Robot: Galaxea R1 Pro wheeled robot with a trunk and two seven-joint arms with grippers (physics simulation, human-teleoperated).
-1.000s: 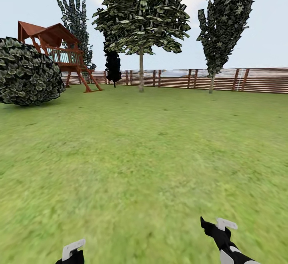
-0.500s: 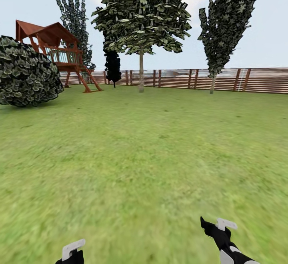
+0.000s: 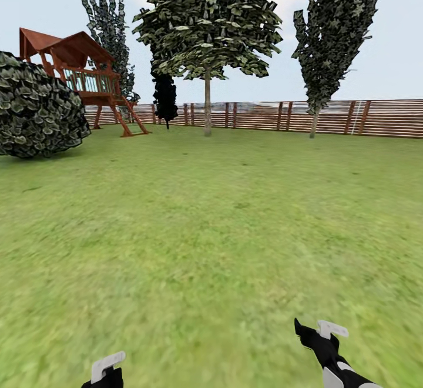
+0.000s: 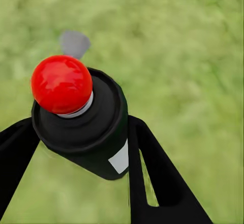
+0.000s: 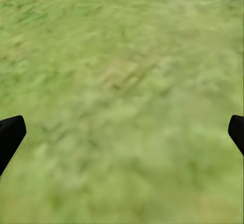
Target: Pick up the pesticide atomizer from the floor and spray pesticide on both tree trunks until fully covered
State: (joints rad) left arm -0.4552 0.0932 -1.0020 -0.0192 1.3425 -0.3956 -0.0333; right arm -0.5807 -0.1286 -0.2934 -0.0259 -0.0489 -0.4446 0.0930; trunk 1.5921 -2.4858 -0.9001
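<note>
Green lawn runs all the way out to the slat fence (image 3: 329, 119) in your head view, and both arms sit low at its near edge. Your left gripper (image 4: 76, 147) is clamped on the pesticide atomizer (image 4: 81, 124): in the left wrist view the dark can stands between the two black fingers, pressed on both sides, its red tip (image 4: 62, 84) toward the camera and blurred grass (image 4: 183, 56) behind it. So the pick-up is done and the sprayer is off the floor, carried in that hand. Your right gripper (image 5: 122, 132) is spread wide with nothing in it; the right wrist view has a finger at each edge and bare lawn between. In the head view the left gripper (image 3: 107, 367) and the right gripper (image 3: 320, 332) keep the same places as in the earlier frames, so the arms have not moved relative to the head. What has changed is the background: the round bush (image 3: 35, 109) and the red-roofed playhouse (image 3: 76, 76) have slid a little toward the left edge, while the broad-crowned tree (image 3: 207, 23) and its thin trunk (image 3: 207, 103) barely shift. Since the whole scene spreads outward, that reads as your base moving slightly forward, not things moving. I judge you are still travelling and searching: no thick mottled trunk is in sight, and the trees ahead stand well away by the fence, so no spraying can start yet.
</note>
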